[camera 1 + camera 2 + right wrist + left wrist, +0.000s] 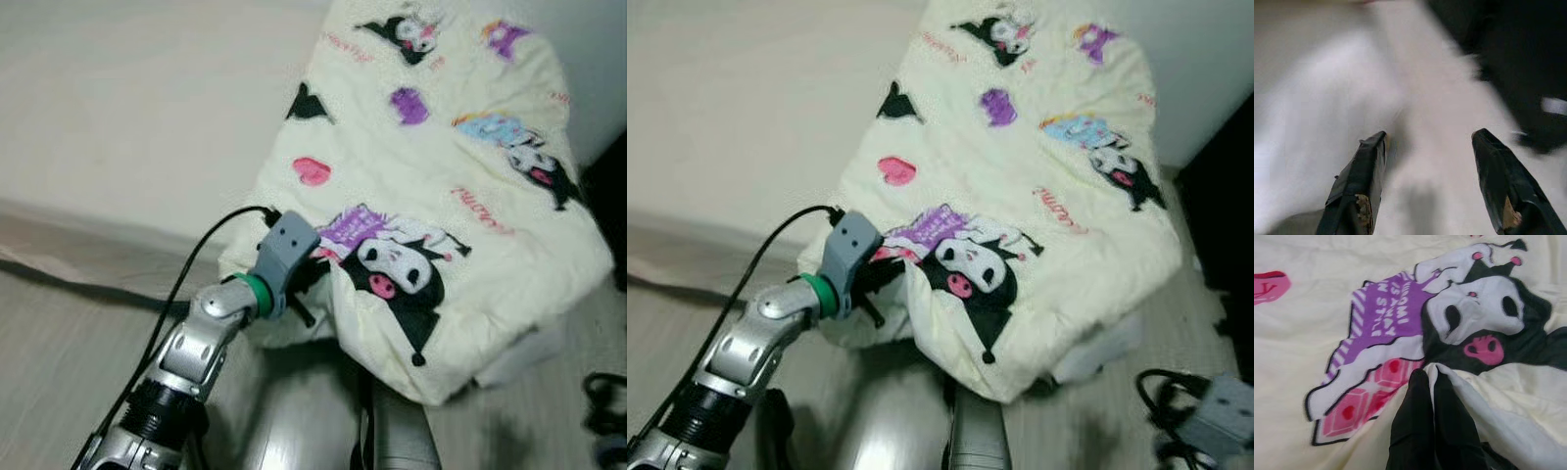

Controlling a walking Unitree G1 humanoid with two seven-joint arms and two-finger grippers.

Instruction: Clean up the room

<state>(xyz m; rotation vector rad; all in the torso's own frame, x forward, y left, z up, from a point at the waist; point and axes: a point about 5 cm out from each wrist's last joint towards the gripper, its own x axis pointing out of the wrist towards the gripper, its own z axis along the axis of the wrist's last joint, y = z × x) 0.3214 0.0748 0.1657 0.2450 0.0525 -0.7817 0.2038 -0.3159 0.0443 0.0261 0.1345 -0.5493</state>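
Right now the biggest thing before me is the cream blanket [441,186], printed with cartoon characters, hearts and purple shapes, draped over something bulky that stands against the pale wall [127,98], its lower edge hanging just above the wood-look floor [59,343]. It hangs loose and bunched, so a pinch near its lower corner looks like the way to lift or straighten it. My left hand [1429,377] is up at that lower left part of the blanket, right beside the black-and-white character print, and its two black fingers [1413,421] are pressed narrow together with a fold of the cream cloth caught between them, the fabric ridging up from the grip. My right hand [1427,142] hangs low at my right side, fingers spread wide, nothing between them, pointing mostly forward over a blurred pale surface I can't make out. Smallest, a dark cable [1161,392] curls up from that hand.
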